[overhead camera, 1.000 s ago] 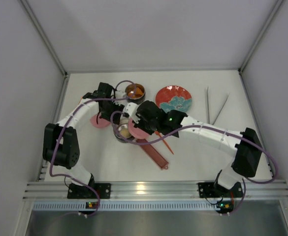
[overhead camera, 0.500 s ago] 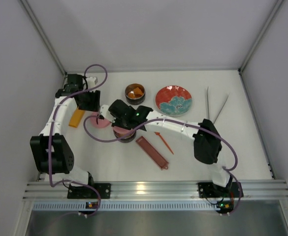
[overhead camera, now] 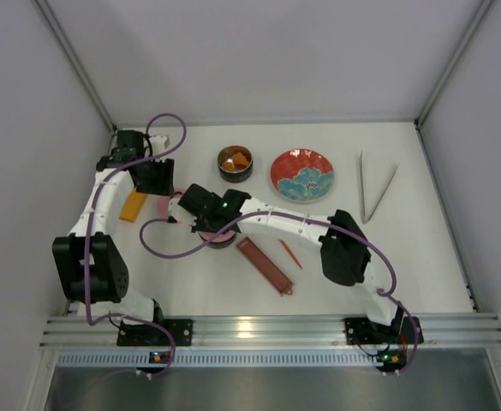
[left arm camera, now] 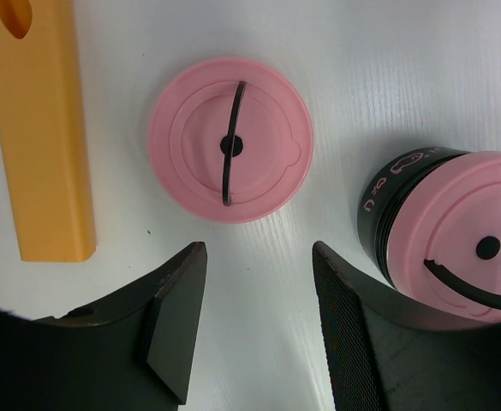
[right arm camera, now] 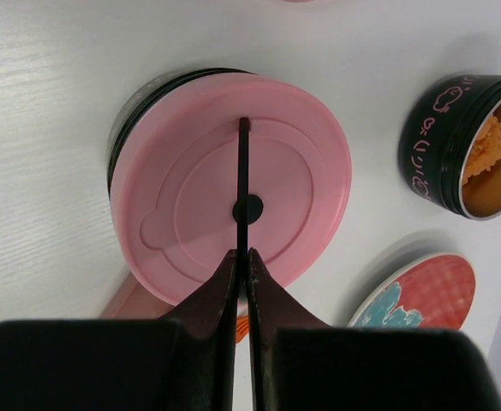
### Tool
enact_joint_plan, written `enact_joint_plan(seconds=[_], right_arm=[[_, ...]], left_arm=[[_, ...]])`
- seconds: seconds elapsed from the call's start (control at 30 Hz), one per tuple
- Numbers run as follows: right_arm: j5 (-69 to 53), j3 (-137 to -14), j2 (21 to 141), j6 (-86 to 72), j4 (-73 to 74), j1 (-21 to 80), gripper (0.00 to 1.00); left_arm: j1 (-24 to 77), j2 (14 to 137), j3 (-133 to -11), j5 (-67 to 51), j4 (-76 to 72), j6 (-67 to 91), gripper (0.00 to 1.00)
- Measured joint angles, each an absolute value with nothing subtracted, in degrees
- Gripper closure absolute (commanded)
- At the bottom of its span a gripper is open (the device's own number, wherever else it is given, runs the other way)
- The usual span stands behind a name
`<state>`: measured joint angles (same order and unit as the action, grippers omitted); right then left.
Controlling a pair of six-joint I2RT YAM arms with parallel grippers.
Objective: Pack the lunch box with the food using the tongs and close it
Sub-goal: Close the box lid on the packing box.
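Jaws: my right gripper point(right arm camera: 241, 255) pinches a lid handle point(right arm camera: 242, 163); left gripper point(left arm camera: 257, 257) gapes, empty.
Closing step; next likely: spare lid point(left arm camera: 230, 151) onto open tin point(right arm camera: 428, 150).

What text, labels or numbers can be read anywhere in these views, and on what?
No legible words or numbers.
Open tin, black side: pink doodles and marks, not readable as text.
Lidded tin, black side: pink marks, partly hidden, unreadable.

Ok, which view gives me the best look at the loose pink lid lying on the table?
Left wrist: the loose pink lid lies whole and unobstructed, handle up, just ahead of the open left tool. Top external shows only a pink sliver of it beside the arms. Right wrist shows only the other lid.
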<state>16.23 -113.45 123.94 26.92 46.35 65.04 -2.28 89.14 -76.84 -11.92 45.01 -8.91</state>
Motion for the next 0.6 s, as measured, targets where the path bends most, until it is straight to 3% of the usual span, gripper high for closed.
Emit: enact_joint_plan(seconds=[0.47, 0.6], right_arm=[[17.4, -114.5, 126.2, 28.2, 46.1, 65.8, 1.0], [17.4, -114.4, 126.3, 28.9, 46.1, 65.9, 0.91]], left_arm=[[-2.3, 89.1, -76.6, -12.2, 45.0, -8.9, 0.43], [-2.3, 89.1, -76.6, -12.5, 45.0, -8.9, 0.43]])
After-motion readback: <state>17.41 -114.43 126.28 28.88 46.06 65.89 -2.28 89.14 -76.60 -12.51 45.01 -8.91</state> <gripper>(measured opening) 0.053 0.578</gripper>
